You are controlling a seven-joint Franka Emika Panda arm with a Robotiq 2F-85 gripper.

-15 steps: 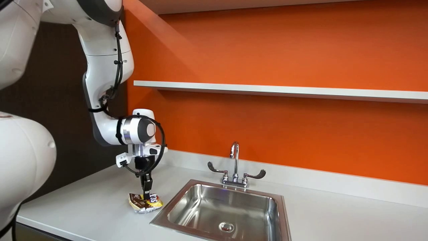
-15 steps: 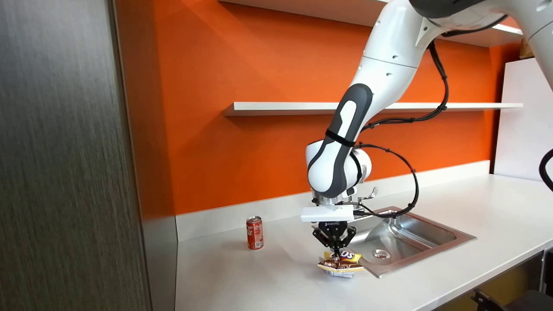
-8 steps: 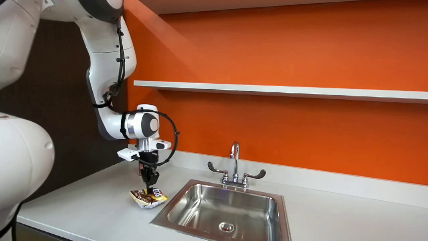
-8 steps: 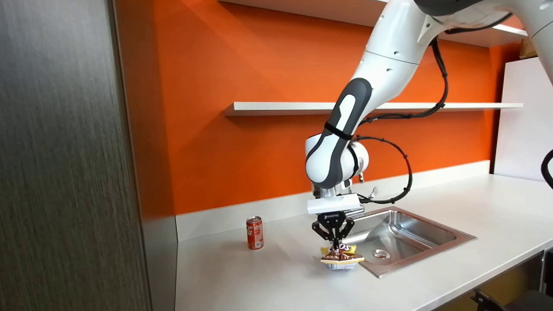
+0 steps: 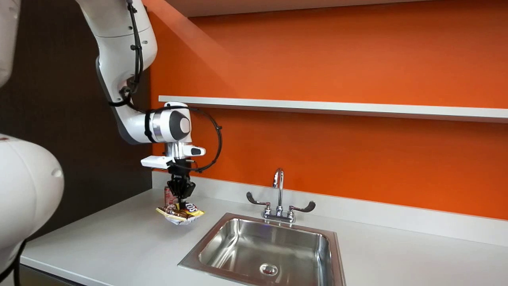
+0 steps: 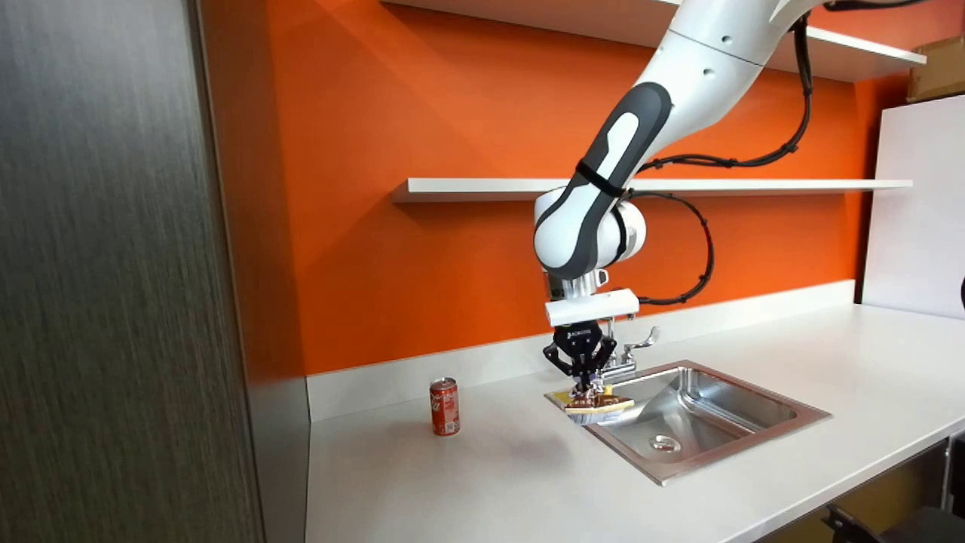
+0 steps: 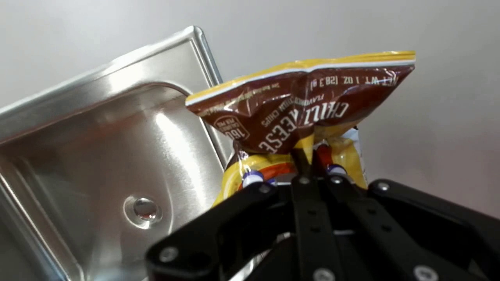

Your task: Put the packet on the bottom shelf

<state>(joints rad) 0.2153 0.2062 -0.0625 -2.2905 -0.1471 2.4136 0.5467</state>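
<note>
1. The orange wall (image 5: 337, 59) was the biggest thing around me, filling the back of both exterior views.
2. In front of it ran the pale counter (image 6: 422, 490).
3. My arm (image 5: 127, 51) reached down over the counter from above.
4. The white lower shelf (image 6: 467, 190) ran along the wall, higher than my tool, and the upper shelf (image 6: 543, 15) showed above it.
5. The steel sink (image 5: 335, 254) was set into the counter.
6. The tap (image 5: 279, 194) stood at the sink's back edge, with a lever on either side.
7. My gripper (image 7: 308, 168) pointed down, its fingers almost together, pinching a fold of the packet. The white lettering on its body was too small for me to read surely.
8. The packet (image 7: 300, 109) hung from those fingers in the air, above the counter, near a corner of the sink and below both shelves. On its brown part, upside down in the wrist view, I read "CHILI CHEESE", "CHIPS", "NET WT 1 OZ" and "160"; creases broke up other words. Its big white letters on yellow showed only in part, so I could not tell the brand.
9. The red can (image 6: 445, 407) stood upright on the counter, apart from the packet, its white script too small to read whole.
10. The round drain (image 7: 142, 210) lay in the sink's floor.
</note>
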